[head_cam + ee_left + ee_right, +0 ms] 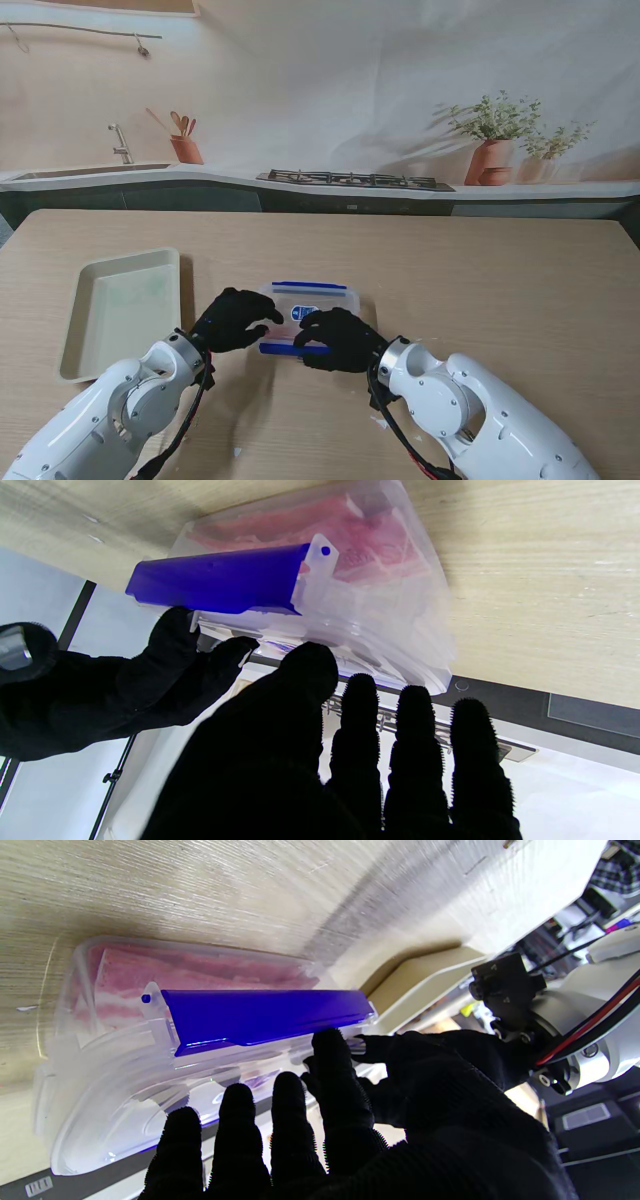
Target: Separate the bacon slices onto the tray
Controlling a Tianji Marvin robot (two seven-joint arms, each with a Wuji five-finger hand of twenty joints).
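1. The left hand [236, 320] is lying over the left end of the clear box [312, 315], its black-gloved fingers [410, 740] stretched side by side along the lid, with narrow gaps between them; its thumb [300, 680] is lying against the lid edge. It is closing on nothing.
2. The right hand [338, 340] is resting on the edge of the box nearer to the robot, its fingers [285, 1110] reaching over the lid, spread apart. One fingertip is touching the lower edge of the blue clip [265, 1015] on that side; whether it is gripping the clip or only touching it cannot be told.
3. The two hands are meeting at the near edge of the box, the fingertips of one just beside those of the other.
4. The lid is sitting on the box, and a second blue clip [310, 286] is lying along the far edge.
5. The bacon [200, 970] is lying inside the closed box, showing pink and white through the clear wall.
6. The box is standing on the wooden table [480, 290], near the middle.
7. The tray [120, 305], pale, is lying on the table to the left of the box, apart from it, with nothing seen in it.
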